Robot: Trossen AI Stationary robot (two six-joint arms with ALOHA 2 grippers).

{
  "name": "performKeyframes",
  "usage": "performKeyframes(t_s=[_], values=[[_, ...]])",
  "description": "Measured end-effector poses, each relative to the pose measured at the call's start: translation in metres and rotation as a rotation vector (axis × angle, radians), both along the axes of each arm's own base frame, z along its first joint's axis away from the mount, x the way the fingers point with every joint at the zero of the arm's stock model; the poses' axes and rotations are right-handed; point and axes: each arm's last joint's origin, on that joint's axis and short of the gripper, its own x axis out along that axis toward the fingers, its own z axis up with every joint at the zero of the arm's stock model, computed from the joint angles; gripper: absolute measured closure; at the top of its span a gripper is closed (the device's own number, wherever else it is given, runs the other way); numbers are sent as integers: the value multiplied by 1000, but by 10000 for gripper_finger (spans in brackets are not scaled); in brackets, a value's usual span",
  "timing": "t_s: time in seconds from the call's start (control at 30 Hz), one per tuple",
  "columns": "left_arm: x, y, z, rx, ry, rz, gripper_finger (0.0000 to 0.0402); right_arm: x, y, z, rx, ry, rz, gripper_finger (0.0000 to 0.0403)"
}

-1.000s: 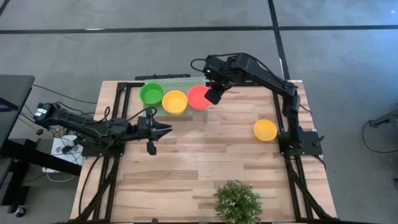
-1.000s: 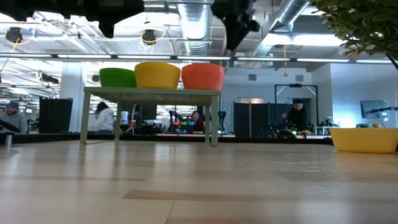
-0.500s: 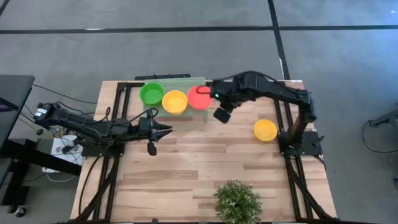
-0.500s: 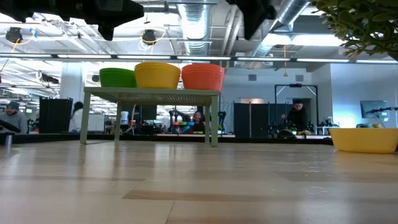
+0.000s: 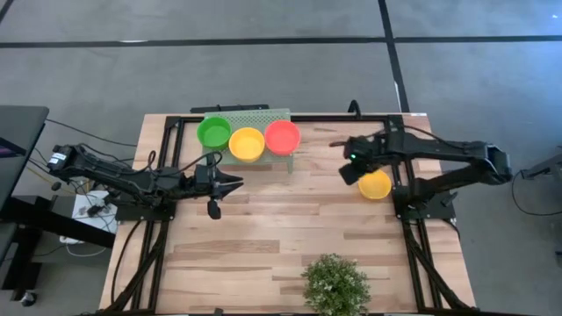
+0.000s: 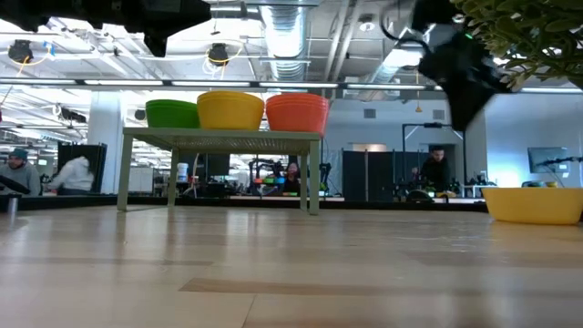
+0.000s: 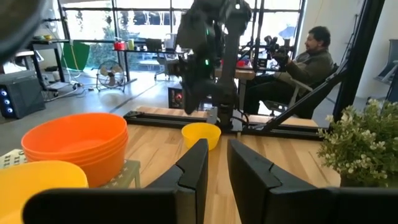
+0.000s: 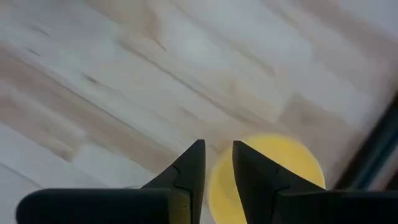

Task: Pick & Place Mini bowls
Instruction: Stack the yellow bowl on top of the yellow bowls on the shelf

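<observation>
Three mini bowls sit in a row on the pale green perforated stand [image 5: 255,117]: green [image 5: 213,132], yellow [image 5: 247,143] and red-orange [image 5: 282,137]. In the low view the red-orange one [image 6: 296,112] looks like a stack. A lone yellow bowl [image 5: 376,184] rests base down on the table near the right arm's base. My right gripper [image 5: 349,175] hovers just left of that bowl [image 8: 273,177], above the table, with a narrow gap between its fingers. My left gripper [image 5: 232,183] waits near the stand's front, also slightly open [image 7: 217,148].
A bushy potted plant [image 5: 335,283] stands at the table's near edge. The stand's legs [image 6: 313,173] rest on the far-left part of the table. Bare wood lies between the stand, the plant and the lone yellow bowl. A seated person [image 7: 311,62] shows beyond the table.
My right gripper has left the red-orange bowl on the stand. It has swung toward the table's right edge and somewhat nearer, coming down beside the lone yellow bowl. The bowls on the stand have stayed in place.
</observation>
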Motion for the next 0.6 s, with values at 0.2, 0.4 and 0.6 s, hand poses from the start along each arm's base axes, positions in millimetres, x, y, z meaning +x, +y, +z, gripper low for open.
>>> performKeyframes(t_s=[0.2, 0.4, 0.6], values=[[0, 1, 2, -5, -24, 6, 340, -22, -2, -21, 14, 46, -33, 326], [1, 6, 4, -10, -45, 31, 340, -29, -20, -30, 19, 134, 15, 326], [1, 9, 5, -11, -53, 51, 340, -32, -37, -37, 72, 206, 171, 326]])
